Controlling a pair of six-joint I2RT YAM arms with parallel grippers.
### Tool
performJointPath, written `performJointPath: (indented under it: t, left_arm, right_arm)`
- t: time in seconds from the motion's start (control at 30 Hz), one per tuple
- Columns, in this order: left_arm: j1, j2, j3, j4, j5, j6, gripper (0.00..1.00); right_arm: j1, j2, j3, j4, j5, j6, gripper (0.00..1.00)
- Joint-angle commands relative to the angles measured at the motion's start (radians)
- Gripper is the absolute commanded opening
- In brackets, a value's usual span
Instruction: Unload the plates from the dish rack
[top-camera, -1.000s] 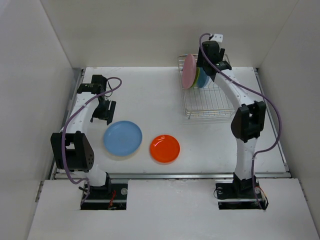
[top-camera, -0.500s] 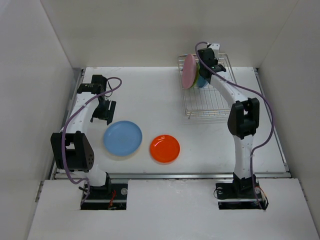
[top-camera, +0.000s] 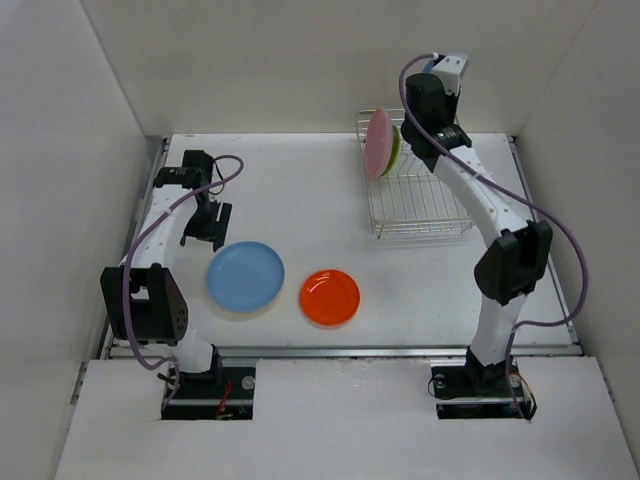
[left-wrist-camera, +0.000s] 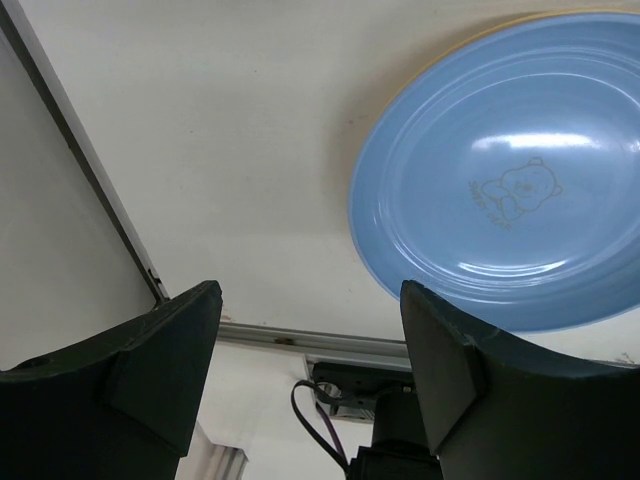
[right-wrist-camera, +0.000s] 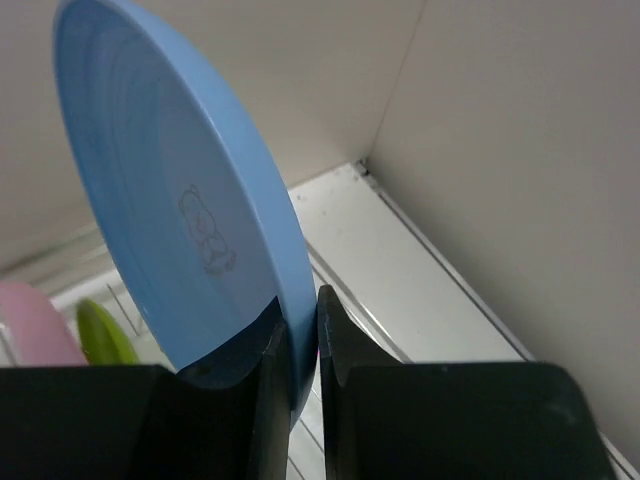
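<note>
Only the right wrist view shows the right tool (right-wrist-camera: 300, 335) clamped on the rim of a blue plate (right-wrist-camera: 170, 200); from above, the upstretched right arm mostly hides it, high over the rack (top-camera: 420, 215), where a pink plate (top-camera: 378, 143) and green plate (top-camera: 397, 150) stand on edge. The left arm is bent low, its left tool (left-wrist-camera: 308, 295) with fingers apart just beside a second blue plate (left-wrist-camera: 510, 170) lying on the table (top-camera: 300, 180).
</note>
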Motion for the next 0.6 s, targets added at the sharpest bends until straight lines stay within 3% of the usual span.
performJointPath:
  t: [0.0,0.1,0.13,0.23,0.27,0.37,0.57]
  left_arm:
    - [-0.002,-0.076,0.047,-0.048,-0.003,0.000,0.69]
    - [-0.002,-0.116,0.056,-0.059,0.034,0.000,0.69]
    - [-0.002,-0.146,0.065,-0.069,0.078,0.010,0.69]
    - [-0.002,-0.200,0.076,-0.069,0.213,0.041,0.71]
    - [-0.002,-0.235,0.076,-0.069,0.247,0.059,0.73]
    - [-0.002,-0.280,0.076,-0.069,0.334,0.072,0.79]
    - [-0.011,-0.334,0.044,-0.069,0.329,0.095,0.86]
  right_arm:
    - [0.061,-0.161,0.003,0.178,0.142,-0.086,0.00]
    - [0.133,-0.281,-0.095,0.158,-0.023,-0.086,0.00]
    - [0.174,-0.303,-0.119,0.129,-0.213,-0.074,0.00]
    - [0.223,-0.318,-0.145,-0.042,-0.524,-0.019,0.00]
    - [0.249,-0.309,-0.155,-0.072,-0.707,-0.004,0.00]
    - [0.318,-0.260,-0.191,-0.107,-0.983,0.047,0.00]
    - [0.437,-0.113,-0.234,-0.037,-1.224,0.127,0.00]
